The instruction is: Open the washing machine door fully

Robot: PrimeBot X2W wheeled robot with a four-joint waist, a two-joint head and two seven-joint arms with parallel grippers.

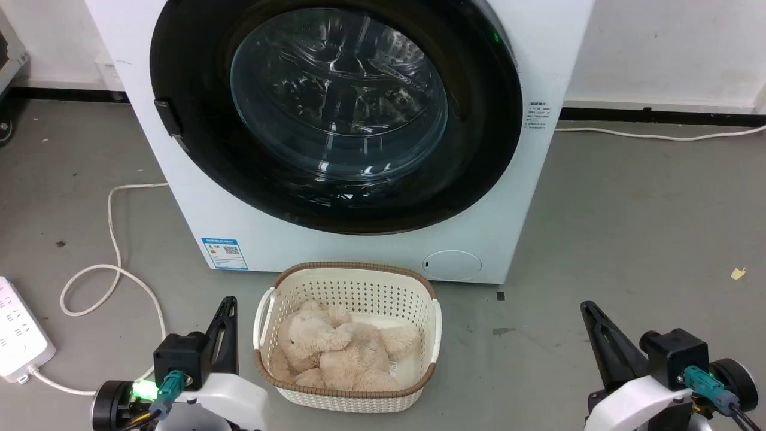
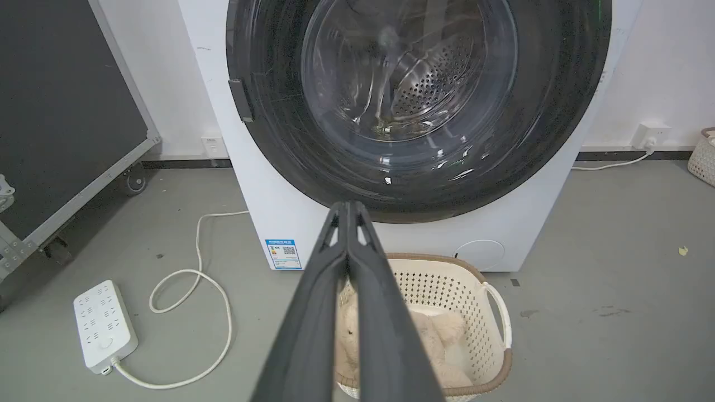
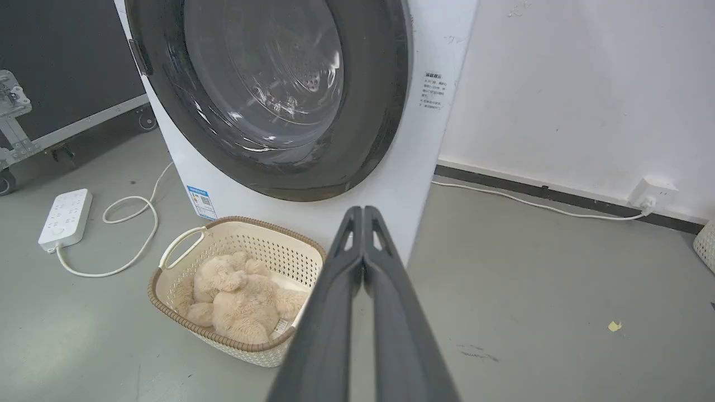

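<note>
Left end effector and right end effector hang closed, empty, apart from the shut glossy black round washing machine door.

A bare test lab: washing machine on grey concrete floor, power strip, wheeled equipment case.

- Cream perforated laundry basket with a brown rim, on the grey floor; I see a beige plush toy lying inside.
- White power strip at my left, with a looped white cable.
- Wall socket.
- Black wheeled case.
- Yellow scrap.
</note>
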